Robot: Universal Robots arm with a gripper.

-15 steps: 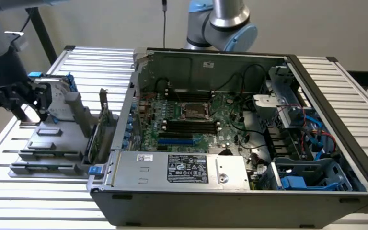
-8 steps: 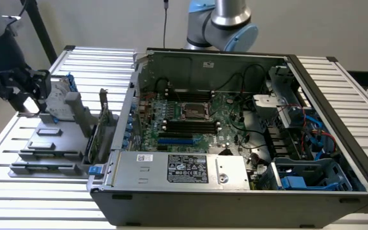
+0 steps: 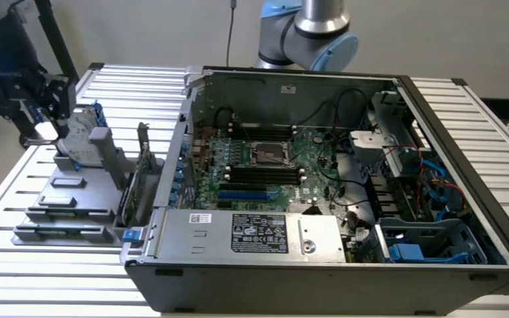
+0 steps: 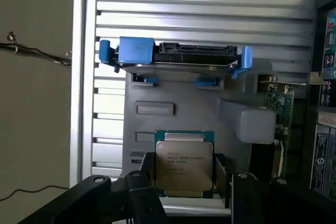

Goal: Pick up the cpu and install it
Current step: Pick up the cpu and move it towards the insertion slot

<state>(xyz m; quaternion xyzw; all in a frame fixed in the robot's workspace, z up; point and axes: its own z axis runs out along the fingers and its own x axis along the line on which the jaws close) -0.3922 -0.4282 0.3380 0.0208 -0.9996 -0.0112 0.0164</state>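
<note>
Cpu (image 4: 184,163) is up in my jaws, gripped by two opposite side edges; the jaws stand wide but closed on it. It hangs over the grey parts fixture (image 4: 178,95), near the blue-framed hard drive (image 4: 178,56). Pick looks done, install not yet: socket (image 3: 270,154) on the motherboard (image 3: 312,189) looks bare. Cpu lies flat, metal lid up, nearly square. Its slightly longer axis runs from my wrist toward the hard drive, print's top that way too. Exterior view: I'm at 9 o'clock of the open PC case (image 3: 325,291), which sits on the slatted surface (image 3: 24,278).
</note>
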